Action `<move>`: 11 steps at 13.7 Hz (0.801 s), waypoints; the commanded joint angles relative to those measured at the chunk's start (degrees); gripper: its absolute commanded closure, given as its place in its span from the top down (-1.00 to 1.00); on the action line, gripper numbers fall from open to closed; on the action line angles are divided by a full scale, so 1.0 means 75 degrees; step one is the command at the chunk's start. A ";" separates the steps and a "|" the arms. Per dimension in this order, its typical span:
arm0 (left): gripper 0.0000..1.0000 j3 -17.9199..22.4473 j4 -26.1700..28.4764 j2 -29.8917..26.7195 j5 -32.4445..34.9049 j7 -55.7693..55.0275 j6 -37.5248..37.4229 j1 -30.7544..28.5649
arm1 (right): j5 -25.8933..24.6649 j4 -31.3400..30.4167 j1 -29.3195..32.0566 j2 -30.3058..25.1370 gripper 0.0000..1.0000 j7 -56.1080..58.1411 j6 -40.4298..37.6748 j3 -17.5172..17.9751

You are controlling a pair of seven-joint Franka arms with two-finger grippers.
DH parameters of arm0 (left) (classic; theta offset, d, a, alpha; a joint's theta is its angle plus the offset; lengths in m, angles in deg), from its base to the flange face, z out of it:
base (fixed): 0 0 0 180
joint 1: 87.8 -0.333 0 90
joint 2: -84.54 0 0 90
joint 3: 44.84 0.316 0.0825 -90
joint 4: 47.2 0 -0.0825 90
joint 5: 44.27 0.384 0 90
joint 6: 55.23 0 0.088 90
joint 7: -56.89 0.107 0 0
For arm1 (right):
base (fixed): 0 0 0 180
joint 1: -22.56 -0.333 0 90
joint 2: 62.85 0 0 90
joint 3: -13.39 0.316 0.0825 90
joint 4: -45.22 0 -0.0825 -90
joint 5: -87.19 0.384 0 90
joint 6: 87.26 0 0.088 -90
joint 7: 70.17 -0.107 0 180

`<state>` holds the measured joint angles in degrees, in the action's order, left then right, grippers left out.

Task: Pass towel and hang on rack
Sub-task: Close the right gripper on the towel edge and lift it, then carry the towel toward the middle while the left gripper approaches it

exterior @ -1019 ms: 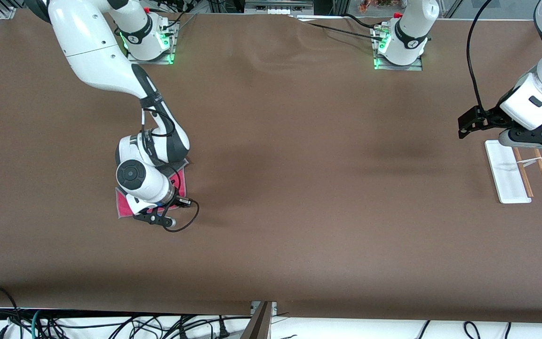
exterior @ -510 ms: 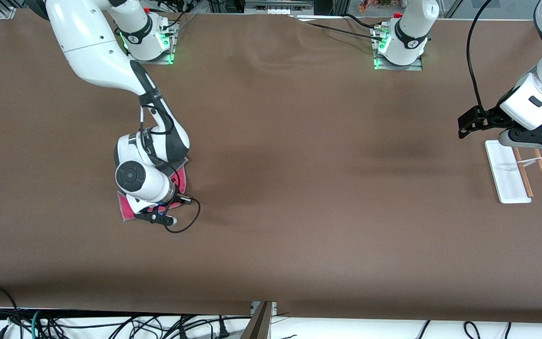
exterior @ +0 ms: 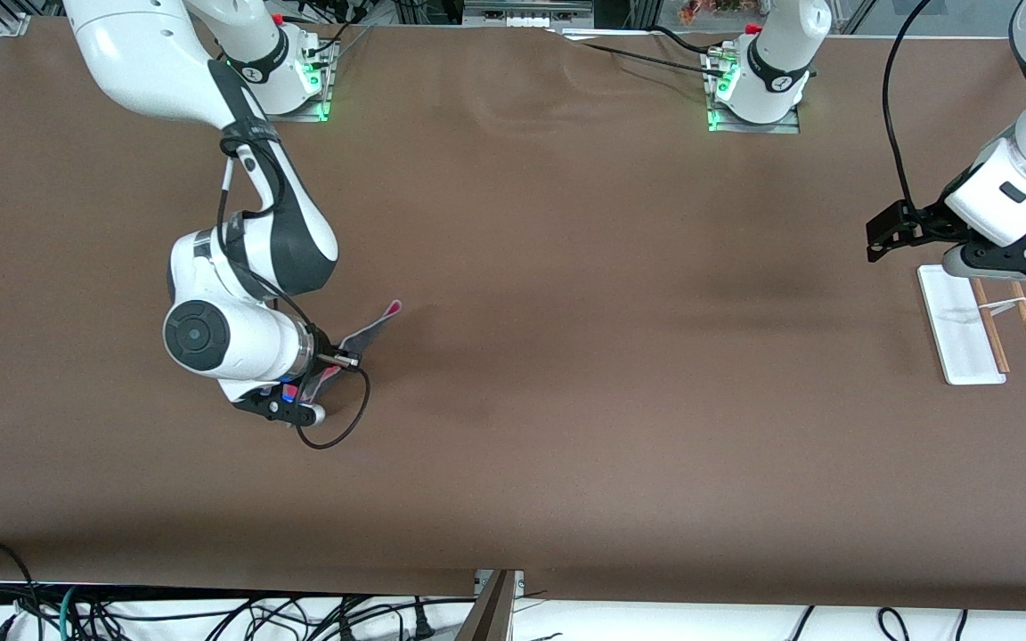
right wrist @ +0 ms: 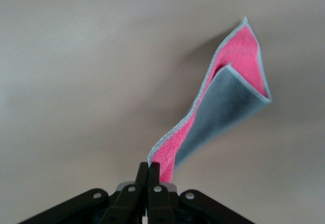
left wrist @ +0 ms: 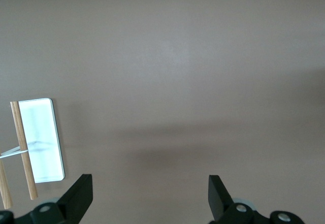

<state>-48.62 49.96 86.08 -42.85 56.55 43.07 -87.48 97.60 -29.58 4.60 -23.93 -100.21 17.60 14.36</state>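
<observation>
Toward the right arm's end of the table, we are logging the towel (exterior: pixel 369 333) as lifted clear of the brown table (exterior: pixel 566 401), pinched at one edge by the right gripper (right wrist: pixel 148 172), whose two fingers are pressed tight together on the cloth. We are judging it light and fully limp: in the right wrist view it is curling away from the grip in a loose fold, with no stiffness of its own. We are rating it non-fragile; the terry pile should give the pads good friction, so slipping seems unlikely while the pinch holds. For the handover, we are recommending that the second hold go on the free hanging corner or edge, well apart from the present grip, since the middle is sagging and doubled over.

Appearance: we are recording a small square terry cloth, pink-red on one face, grey on the other, with thin light-grey edging running round the border; both faces are showing at once because of the fold.

We are noting the left gripper (left wrist: pixel 147 203) waiting over the rack (exterior: pixel 981 325), fingers spread wide and holding nothing. The rack is sitting at the left arm's end of the table: white base plate, two thin brown rods, thin white crosspiece, no cloth on it yet.
</observation>
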 commanded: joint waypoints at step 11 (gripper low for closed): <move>1.00 -0.0704 -0.0204 0.1188 -0.3067 0.2304 -0.0639 -0.0217 | 0.2946 0.2004 0.0004 0.0096 -1.00 -0.4945 -0.0730 0.1686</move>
<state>-53.84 49.93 93.39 -60.84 68.28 38.15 -87.92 117.22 -16.26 4.25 -24.07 -132.11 10.06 24.53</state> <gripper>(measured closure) 0.000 0.982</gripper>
